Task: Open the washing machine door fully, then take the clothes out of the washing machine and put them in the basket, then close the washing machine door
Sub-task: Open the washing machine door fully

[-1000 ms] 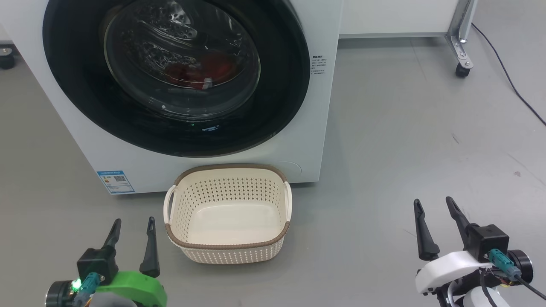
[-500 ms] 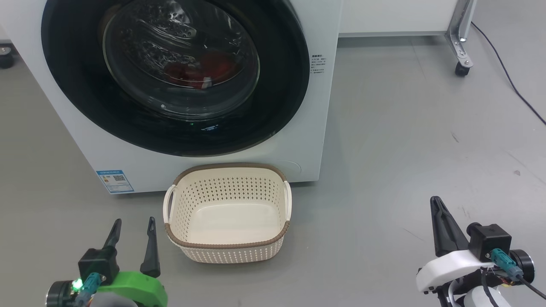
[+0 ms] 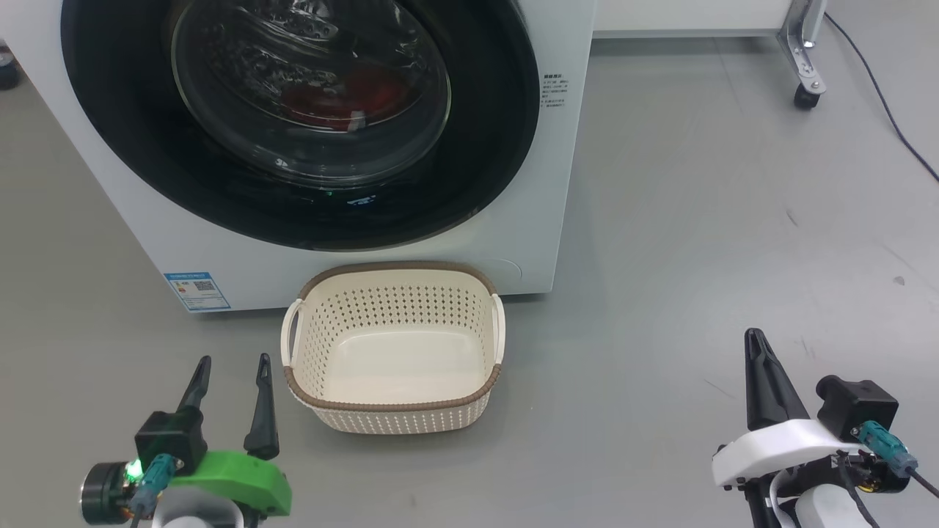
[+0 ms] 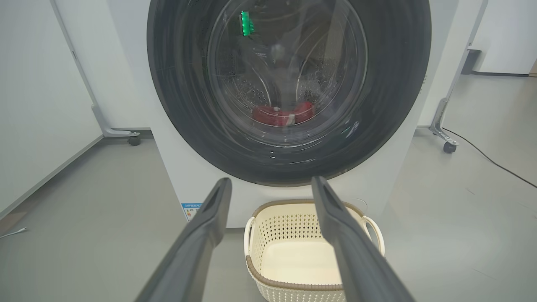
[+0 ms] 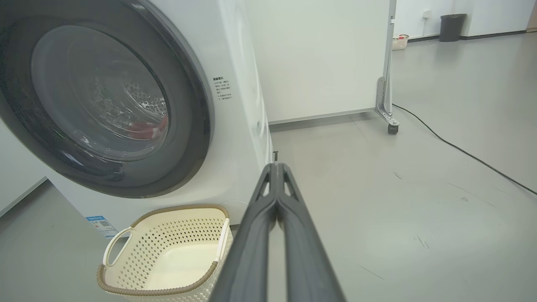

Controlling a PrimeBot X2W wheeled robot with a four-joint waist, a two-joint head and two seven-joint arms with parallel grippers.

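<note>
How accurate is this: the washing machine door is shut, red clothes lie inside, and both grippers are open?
Not both: the right gripper is shut, fingers pressed together, in the right wrist view. The left gripper is open, the door shut, the clothes inside.

Left end effector [image 3: 233,359] spread, right end effector [image 3: 754,337] closed, tips apparently touching

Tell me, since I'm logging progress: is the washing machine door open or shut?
Shut. The washing machine door sits flush in the white front panel, and the red clothes lie behind its glass.
</note>
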